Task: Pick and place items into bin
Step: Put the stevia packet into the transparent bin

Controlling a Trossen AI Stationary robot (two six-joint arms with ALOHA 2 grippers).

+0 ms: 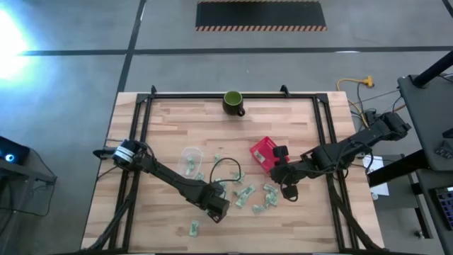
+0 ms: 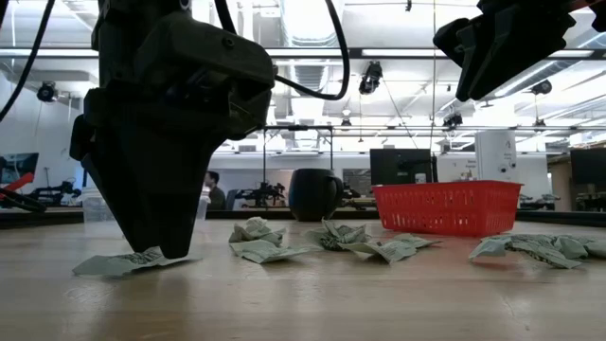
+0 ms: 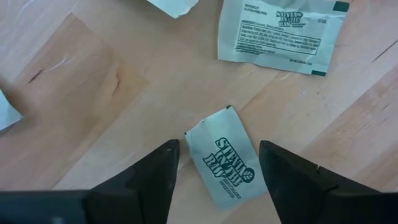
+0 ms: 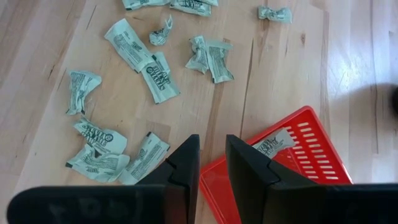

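Several pale green-and-white packets (image 1: 244,193) lie flat on the wooden table near its middle front, and one more (image 1: 194,228) lies nearer the front edge. My left gripper (image 1: 218,207) is down at table level (image 2: 156,248), open, with a finger on each side of one packet (image 3: 227,163) and a small gap on both sides. My right gripper (image 1: 285,177) hangs raised over the near rim of the red bin (image 4: 298,155). Its fingers (image 4: 212,140) are open by a narrow gap with nothing between them. One packet (image 4: 273,142) lies inside the bin.
The red bin (image 1: 263,150) stands right of centre. A dark green mug (image 1: 233,103) stands at the far edge and a clear plastic cup (image 1: 191,159) left of the packets. A black cable loops over the table by the left arm. Black rails frame the table.
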